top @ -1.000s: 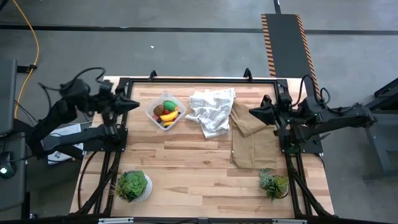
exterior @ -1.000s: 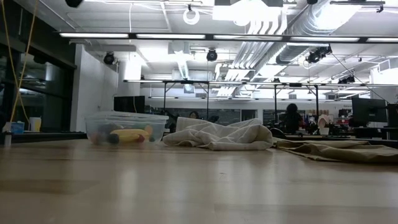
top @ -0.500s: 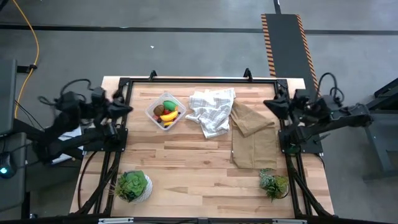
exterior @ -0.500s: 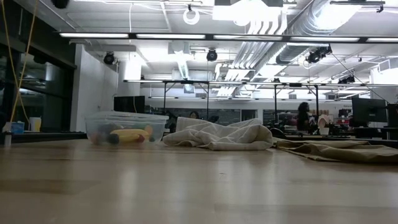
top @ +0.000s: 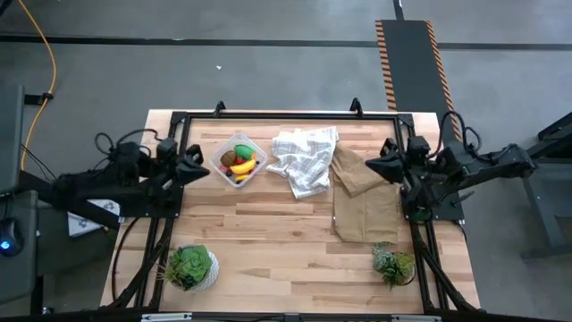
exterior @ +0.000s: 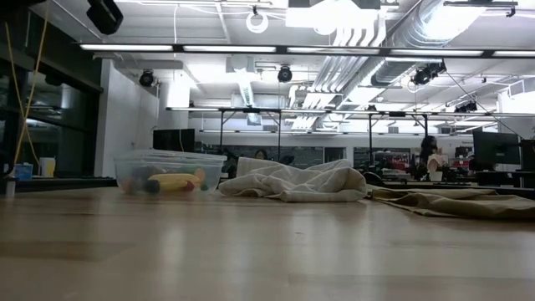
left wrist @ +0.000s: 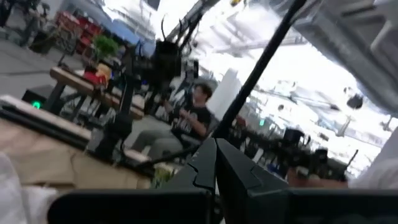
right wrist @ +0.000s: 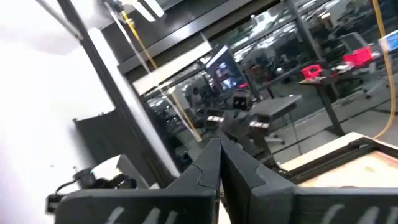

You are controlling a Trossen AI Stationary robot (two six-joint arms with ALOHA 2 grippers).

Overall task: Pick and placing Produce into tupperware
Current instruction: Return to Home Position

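The clear tupperware (top: 238, 159) stands on the far left part of the wooden table, also in the low view (exterior: 170, 173). The produce (top: 242, 162) lies inside it: a green piece, yellow banana-like pieces, a red piece and a brown one. My left gripper (top: 200, 166) hovers shut just left of the tupperware, pointing at it; its fingers meet in the left wrist view (left wrist: 216, 150). My right gripper (top: 368, 165) hovers shut over the table's right part, above a tan cloth; its closed tips show in the right wrist view (right wrist: 219, 147). Neither gripper holds anything.
A white checked cloth (top: 304, 157) lies crumpled right of the tupperware, with a tan cloth (top: 363, 195) beside it. Potted plants stand near the front left (top: 190, 266) and front right (top: 393, 264). A black frame (top: 286, 116) rims the table. People sit in the room beyond.
My left arm has folded down and in; its gripper has sunk and come a little toward the table's near edge, now closer to the tupperware. My right gripper swung briefly toward the far right and came back to about where it was. The tupperware and cloths have not moved.
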